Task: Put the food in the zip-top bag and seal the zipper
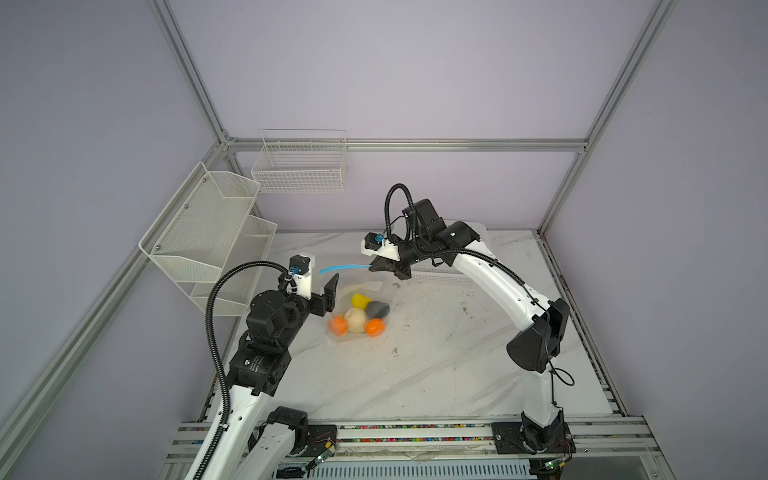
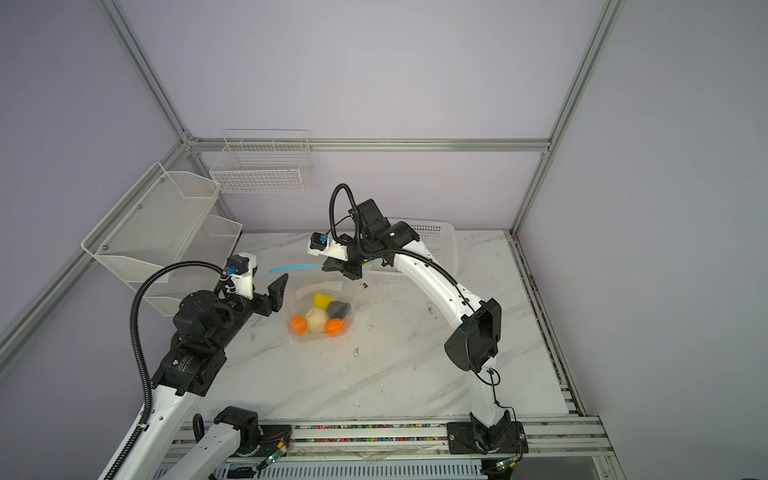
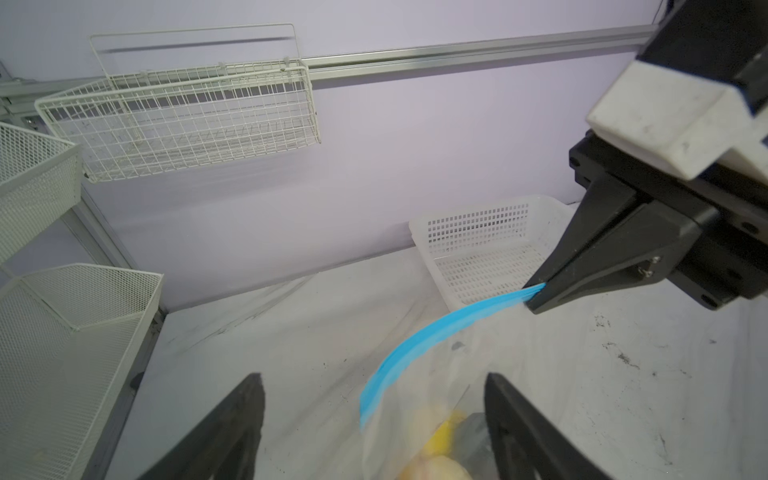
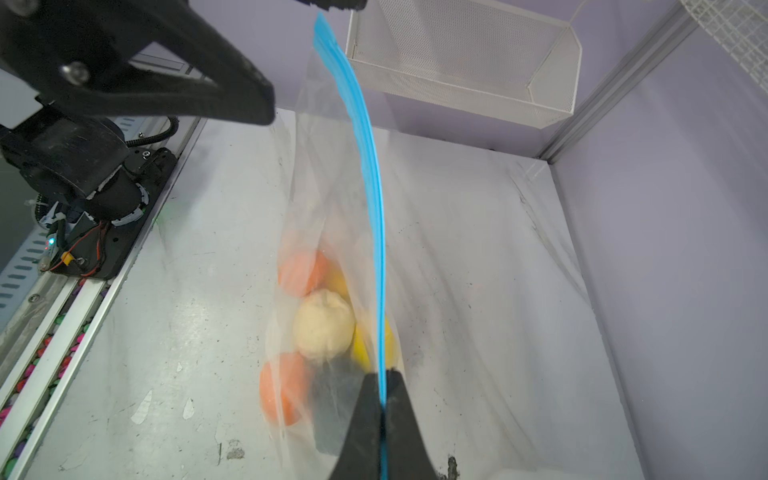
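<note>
The left gripper (image 1: 328, 297) gapes wide, holding nothing, just beside the bag (image 1: 376, 291). The bag sits left of the table's (image 1: 436, 374) centre, with the food (image 1: 357, 319) pooled at its bottom. The right gripper (image 1: 372, 268) pinches the raised zipper (image 1: 345, 268) at its right end. The strip looks closed, though blur obscures it.

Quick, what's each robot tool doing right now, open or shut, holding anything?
Left tool: open, holding nothing.
Right tool: shut on the blue zipper of the zip-top bag.
</note>
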Action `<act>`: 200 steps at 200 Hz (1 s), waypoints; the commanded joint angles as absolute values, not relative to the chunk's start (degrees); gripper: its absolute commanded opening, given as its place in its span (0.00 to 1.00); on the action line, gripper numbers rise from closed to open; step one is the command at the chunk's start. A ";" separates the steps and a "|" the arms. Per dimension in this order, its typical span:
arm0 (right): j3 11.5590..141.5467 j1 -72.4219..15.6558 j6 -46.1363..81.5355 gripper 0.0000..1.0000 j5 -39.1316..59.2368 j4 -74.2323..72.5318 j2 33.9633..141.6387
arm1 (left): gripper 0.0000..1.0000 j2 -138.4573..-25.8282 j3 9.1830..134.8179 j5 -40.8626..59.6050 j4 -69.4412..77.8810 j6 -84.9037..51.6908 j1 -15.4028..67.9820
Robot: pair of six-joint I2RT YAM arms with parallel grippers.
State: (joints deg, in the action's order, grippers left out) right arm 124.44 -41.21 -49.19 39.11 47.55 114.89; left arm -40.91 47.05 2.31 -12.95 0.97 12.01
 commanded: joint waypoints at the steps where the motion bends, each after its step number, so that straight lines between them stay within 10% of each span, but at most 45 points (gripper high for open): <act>1: 122.18 -41.57 -40.29 0.00 35.56 43.92 109.11 | 0.92 -43.22 51.00 0.80 -13.03 -2.68 11.69; 200: 97.75 -46.88 39.73 0.00 19.03 18.91 90.27 | 1.00 -39.51 59.70 -2.69 -20.65 -8.86 12.87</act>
